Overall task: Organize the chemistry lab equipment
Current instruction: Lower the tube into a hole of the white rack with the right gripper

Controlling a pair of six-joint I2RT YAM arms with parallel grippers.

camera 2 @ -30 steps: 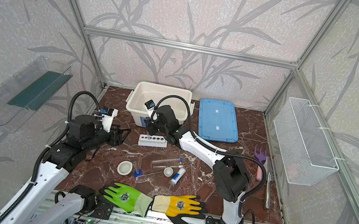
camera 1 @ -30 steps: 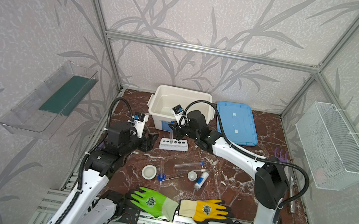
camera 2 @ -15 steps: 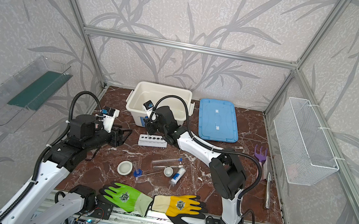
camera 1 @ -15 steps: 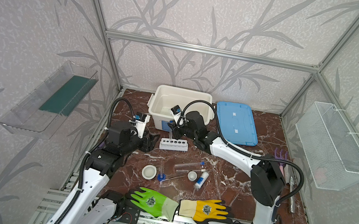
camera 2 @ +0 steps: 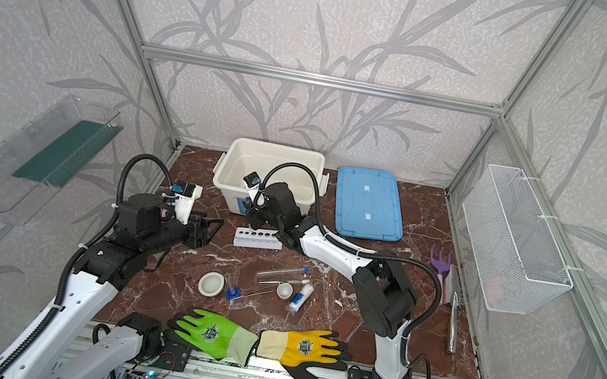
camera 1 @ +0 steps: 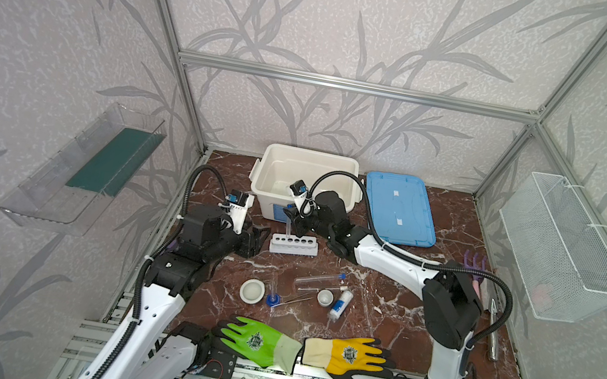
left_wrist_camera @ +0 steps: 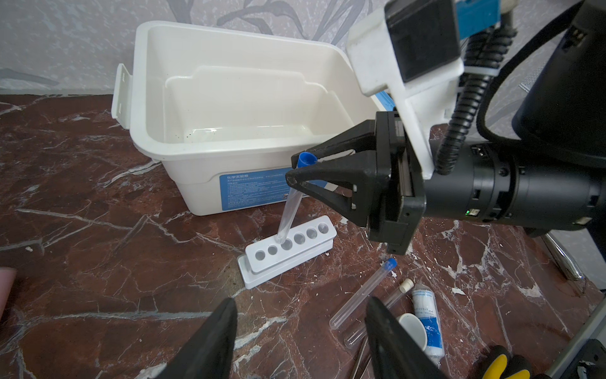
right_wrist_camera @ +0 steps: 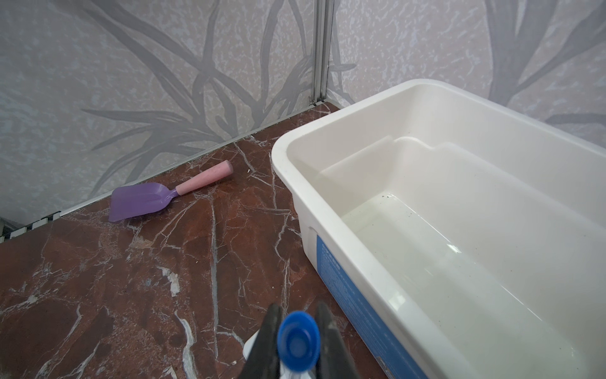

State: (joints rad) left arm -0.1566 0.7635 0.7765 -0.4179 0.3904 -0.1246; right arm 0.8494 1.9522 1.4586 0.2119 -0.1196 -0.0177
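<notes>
- Over the rack [left_wrist_camera: 288,251], which sits on the desk [left_wrist_camera: 98,197] at the bin's [left_wrist_camera: 196,183] 6 o'clock in both top views, a capped tube [left_wrist_camera: 288,203] hangs tilted. Its round tip is at the mouth of the third hole from the nearer end in the left wrist view; I cannot tell whether it has entered.
- Right fingers [left_wrist_camera: 331,180] are clamped on that tube just under its blue cap [right_wrist_camera: 298,341], one on each side.
- Handling, as I judge it: the tube is light, stiff and smooth-walled, so it may slip or pivot in a pinch, and it could crack if forced against the hole's edge. The hold near the cap looks sound, since it leaves the shaft free to go down. The tube probably needs righting before it is lowered.
- The rack looks light and could skid or tip if the tip pushes sideways.
- Left fingers [left_wrist_camera: 216,334] stand apart and hold nothing. They are near the rack's 9 o'clock in the top views, well placed to steady it.
- Toward the rack's 5 o'clock lie two more tubes [camera 1: 319,281], a small dish [camera 1: 325,296] and a bottle [camera 1: 340,304].
- Toward its 7 o'clock are a wider dish [camera 1: 251,290] and a cylinder [camera 1: 272,299], with tweezers [camera 1: 295,298] between the dishes.
- A blue lid [camera 1: 399,209] lies at the bin's 3 o'clock.
</notes>
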